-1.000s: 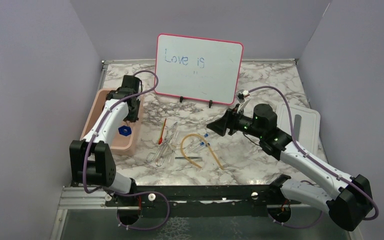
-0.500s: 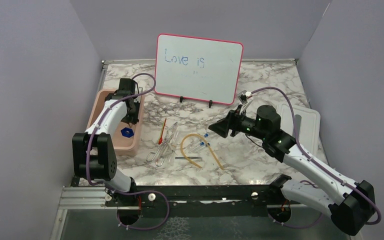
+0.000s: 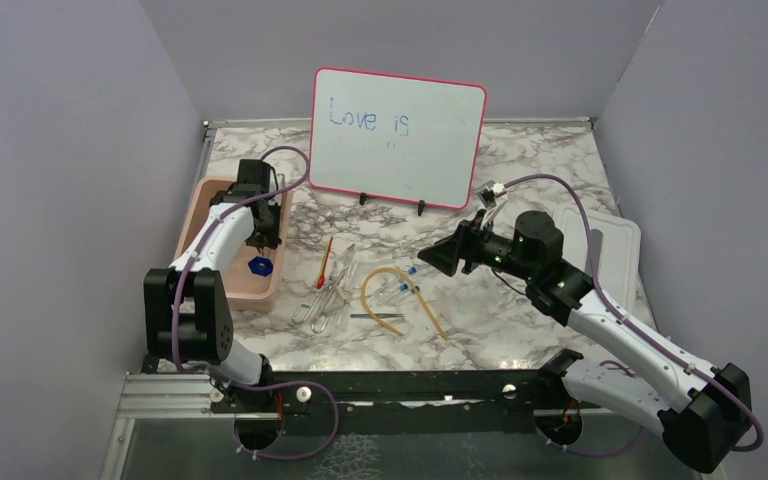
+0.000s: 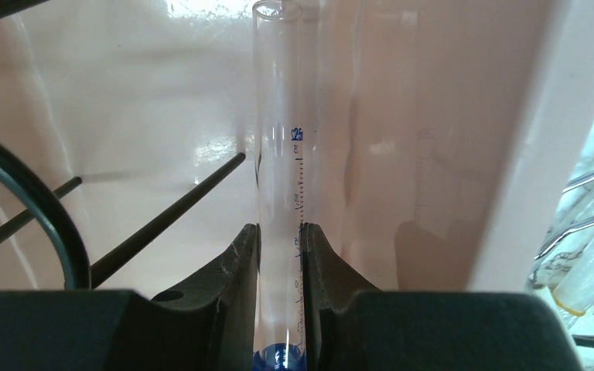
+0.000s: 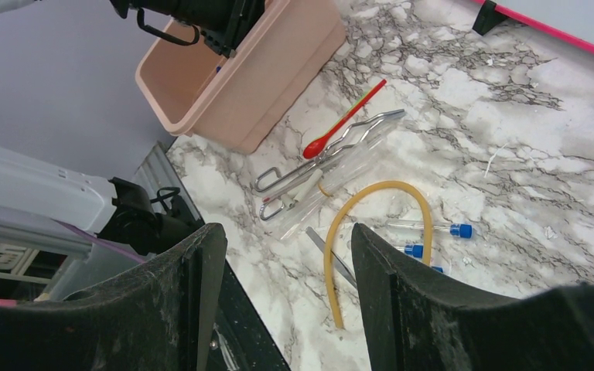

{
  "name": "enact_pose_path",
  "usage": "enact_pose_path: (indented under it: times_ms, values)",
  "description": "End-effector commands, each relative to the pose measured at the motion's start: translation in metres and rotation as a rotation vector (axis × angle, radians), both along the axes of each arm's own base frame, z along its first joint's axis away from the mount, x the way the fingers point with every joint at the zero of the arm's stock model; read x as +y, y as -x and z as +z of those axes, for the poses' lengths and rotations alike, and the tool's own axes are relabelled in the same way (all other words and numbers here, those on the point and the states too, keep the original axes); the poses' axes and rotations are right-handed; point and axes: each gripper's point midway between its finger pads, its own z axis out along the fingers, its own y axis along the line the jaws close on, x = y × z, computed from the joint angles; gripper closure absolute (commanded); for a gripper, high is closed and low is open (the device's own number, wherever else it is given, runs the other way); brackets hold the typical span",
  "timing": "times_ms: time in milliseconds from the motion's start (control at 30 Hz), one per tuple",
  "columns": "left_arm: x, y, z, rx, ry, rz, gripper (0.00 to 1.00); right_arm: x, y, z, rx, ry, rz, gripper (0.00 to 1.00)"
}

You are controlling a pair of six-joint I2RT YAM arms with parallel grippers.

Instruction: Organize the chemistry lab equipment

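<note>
My left gripper (image 4: 280, 239) is shut on a clear graduated cylinder (image 4: 278, 147) with a blue base (image 3: 257, 265), held inside the pink bin (image 3: 192, 215). A black wire ring tripod (image 4: 42, 212) lies in the bin beside it. On the marble lie a tan rubber tube (image 5: 379, 188), a red-tipped spatula (image 5: 340, 125), metal tongs (image 5: 317, 166), a thin dark rod (image 5: 332, 259) and blue-capped tubes (image 5: 433, 229). My right gripper (image 5: 288, 236) hangs open above them, holding nothing, seen right of the tube as the right gripper (image 3: 438, 257).
A pink-framed whiteboard (image 3: 397, 135) stands at the back centre. The bin's white lid (image 3: 600, 245) lies flat at the right, behind my right arm. Grey walls close in both sides.
My left arm drew back and its gripper shifted the cylinder slightly toward the bin's near right. My right arm eased a little to the right, still open.
</note>
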Motion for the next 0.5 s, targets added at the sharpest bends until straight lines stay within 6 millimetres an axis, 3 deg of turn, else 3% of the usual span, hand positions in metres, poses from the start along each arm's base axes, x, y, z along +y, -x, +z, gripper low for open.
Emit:
enact_pose_path:
  times_ms: [0,233,467]
  values:
    - [0.015,-0.009,-0.022,-0.074,-0.032,0.06,0.78,-0.002,0.002,0.009,-0.031,-0.003,0.005,0.35]
    - [0.018,-0.007,-0.019,-0.132,-0.036,0.078,0.7,0.001,0.0,0.008,-0.018,-0.008,0.008,0.35]
    - [0.021,-0.011,-0.006,-0.18,0.019,0.125,0.69,0.001,0.0,0.01,-0.016,-0.011,0.007,0.35]
